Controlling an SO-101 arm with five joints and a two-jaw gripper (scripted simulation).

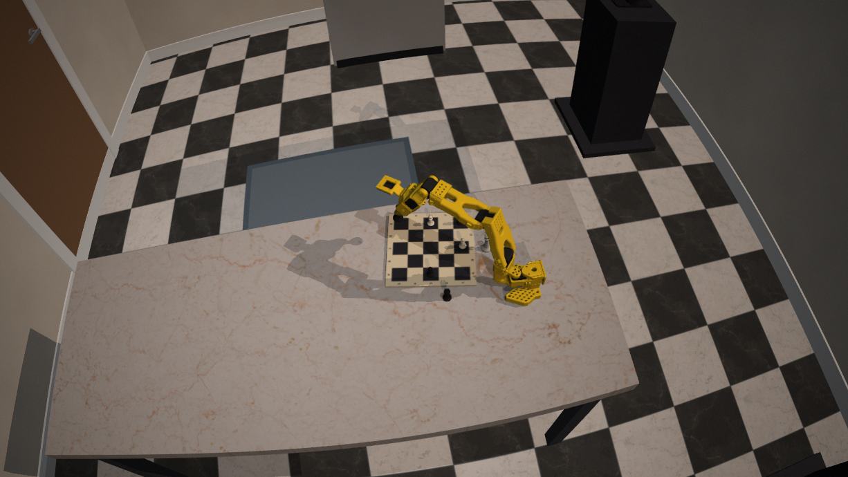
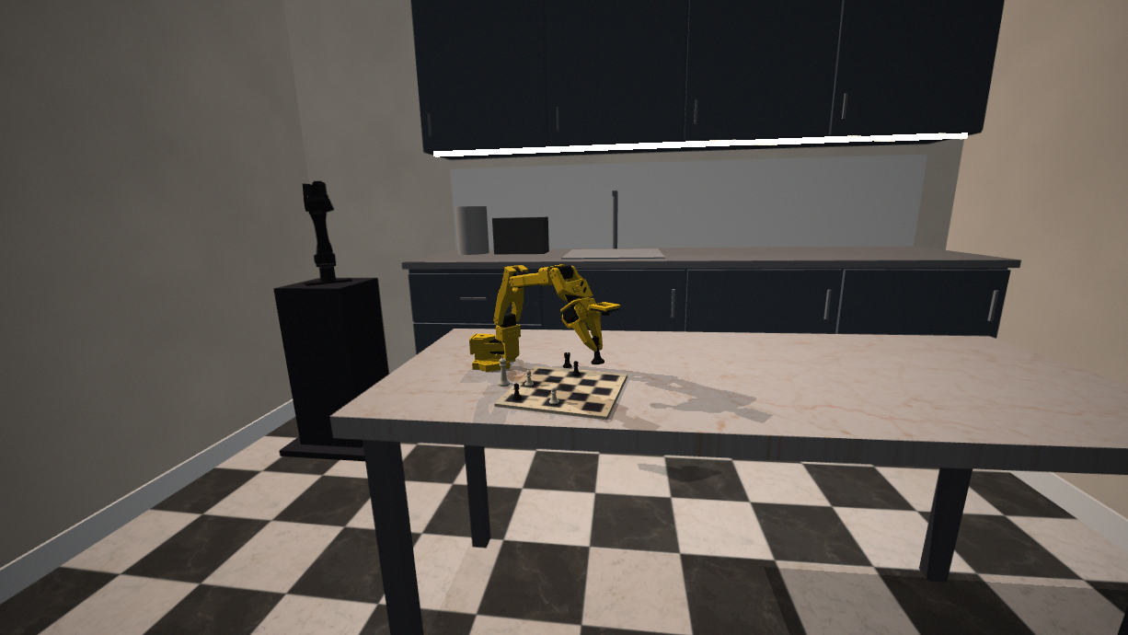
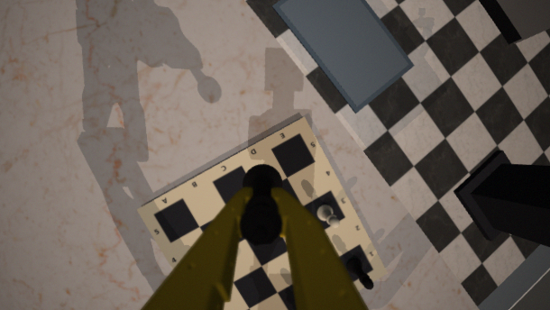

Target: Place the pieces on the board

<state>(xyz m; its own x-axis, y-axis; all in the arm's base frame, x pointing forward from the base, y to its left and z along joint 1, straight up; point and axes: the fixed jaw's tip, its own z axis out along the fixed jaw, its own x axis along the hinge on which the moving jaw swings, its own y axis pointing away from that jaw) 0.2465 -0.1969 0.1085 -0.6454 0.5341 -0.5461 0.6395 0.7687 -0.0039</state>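
Note:
The small chessboard (image 1: 430,249) lies on the marble table. My gripper (image 1: 397,218) is shut on a black piece, by its look the black queen (image 3: 261,203), and holds it above the board's far left corner. In the wrist view its base hangs over row 5, near the letter D. It also shows in the exterior view (image 2: 597,356). The black rook (image 1: 446,294) stands on the table beside the board's near edge. The white king (image 1: 485,242) stands beside the board, near my arm. A black pawn (image 3: 361,270) stands on the row 1 corner square.
Two white pieces (image 1: 430,220) (image 1: 461,242) and a black piece (image 1: 428,272) stand on board squares. My arm's base (image 1: 521,278) sits right of the board. The table's far edge runs just behind the board.

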